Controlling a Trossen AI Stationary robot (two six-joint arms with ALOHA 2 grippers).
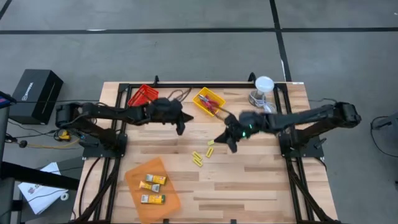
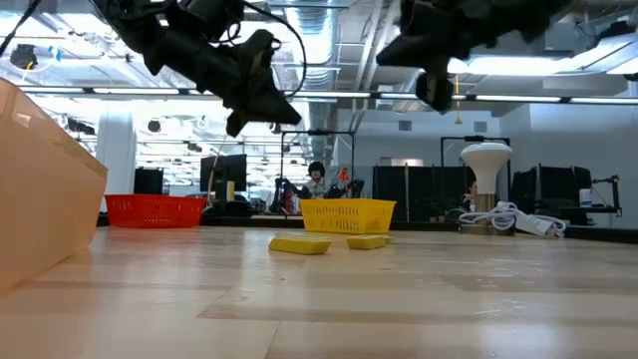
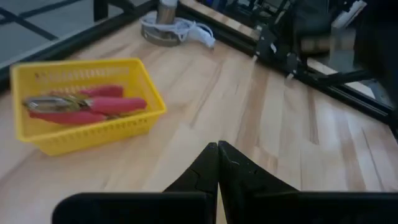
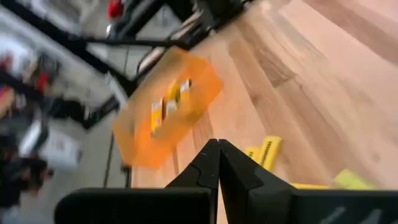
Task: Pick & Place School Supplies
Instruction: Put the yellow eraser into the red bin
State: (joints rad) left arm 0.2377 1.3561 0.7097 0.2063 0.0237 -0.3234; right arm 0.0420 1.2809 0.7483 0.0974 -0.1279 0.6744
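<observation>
Overhead, both closed hands, left hand [image 1: 181, 129] and right hand [image 1: 231, 145], hover above the table [image 1: 261, 180].

Both arms are dark, nearly black, built of thick jointed segments on black frames at the table's sides. The left gripper [image 3: 217, 163] ends in two tapered black fingers [image 3: 198, 174], wedge-shaped, on a broad flat black bar behind them. The right gripper [image 4: 217, 160] has the same shape. A small green light glows on the right arm just behind its claw [image 1: 231, 142].
</observation>
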